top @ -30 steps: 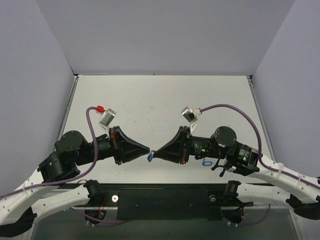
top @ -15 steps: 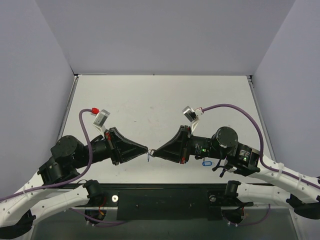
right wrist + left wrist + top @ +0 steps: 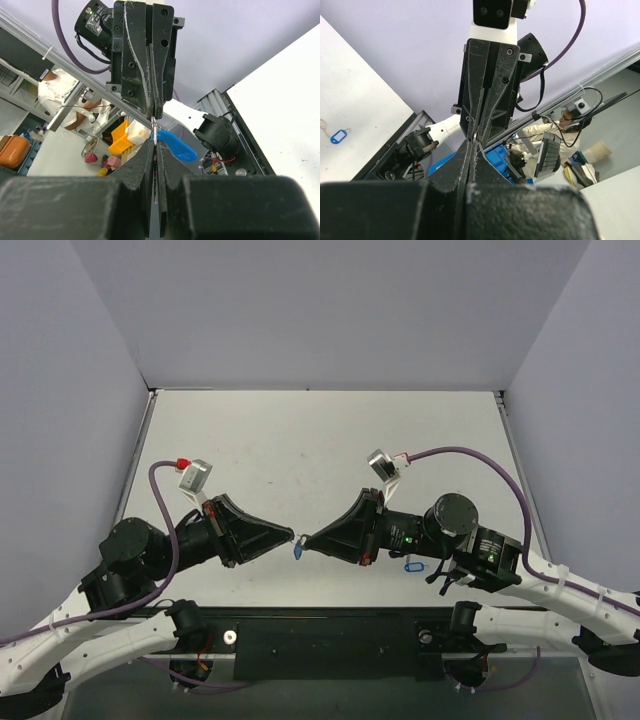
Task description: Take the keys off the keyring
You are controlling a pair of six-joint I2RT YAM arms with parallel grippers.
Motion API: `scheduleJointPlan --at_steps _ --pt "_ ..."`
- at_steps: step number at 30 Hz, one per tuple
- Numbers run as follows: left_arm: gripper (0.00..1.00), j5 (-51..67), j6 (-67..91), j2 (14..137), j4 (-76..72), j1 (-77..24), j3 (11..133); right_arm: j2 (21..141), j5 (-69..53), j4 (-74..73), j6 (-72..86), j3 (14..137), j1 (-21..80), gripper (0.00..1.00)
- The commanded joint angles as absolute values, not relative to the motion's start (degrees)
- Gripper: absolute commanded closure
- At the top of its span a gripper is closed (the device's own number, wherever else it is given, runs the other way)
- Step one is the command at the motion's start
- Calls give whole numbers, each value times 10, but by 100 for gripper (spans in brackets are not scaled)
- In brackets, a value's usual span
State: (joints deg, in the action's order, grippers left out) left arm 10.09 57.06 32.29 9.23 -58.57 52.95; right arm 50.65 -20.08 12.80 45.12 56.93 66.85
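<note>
My left gripper (image 3: 296, 537) and right gripper (image 3: 306, 542) meet tip to tip high over the table's near middle. Both are shut. A thin metal piece, seemingly the key (image 3: 156, 131) seen edge-on, runs between the right fingers and up into the left fingertips (image 3: 152, 107). The keyring's blue tag (image 3: 175, 145) hangs beside the junction; it also shows in the top view (image 3: 299, 551). The ring itself is too small to make out. In the left wrist view my left gripper (image 3: 476, 141) is closed against the right fingertips (image 3: 479, 125), with only a glint of metal between them.
A second blue-tagged keyring (image 3: 411, 566) lies on the table beside the right arm's forearm; in the left wrist view it (image 3: 339, 136) lies with a small key attached. The table's near edge and the black base rail (image 3: 330, 640) are well below the grippers.
The left gripper has turned a little, its wrist camera shifting left, while both fingertips stayed together. The blue tag turned edge-on, then back to showing blue.
</note>
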Motion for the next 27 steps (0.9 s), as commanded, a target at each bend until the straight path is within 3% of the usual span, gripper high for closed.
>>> scheduleJointPlan --at_steps 1,27 --pt "100 62 602 306 14 -587 520 508 -201 152 444 598 677 100" --pt "100 9 660 272 -81 -595 457 533 -201 170 448 600 680 100"
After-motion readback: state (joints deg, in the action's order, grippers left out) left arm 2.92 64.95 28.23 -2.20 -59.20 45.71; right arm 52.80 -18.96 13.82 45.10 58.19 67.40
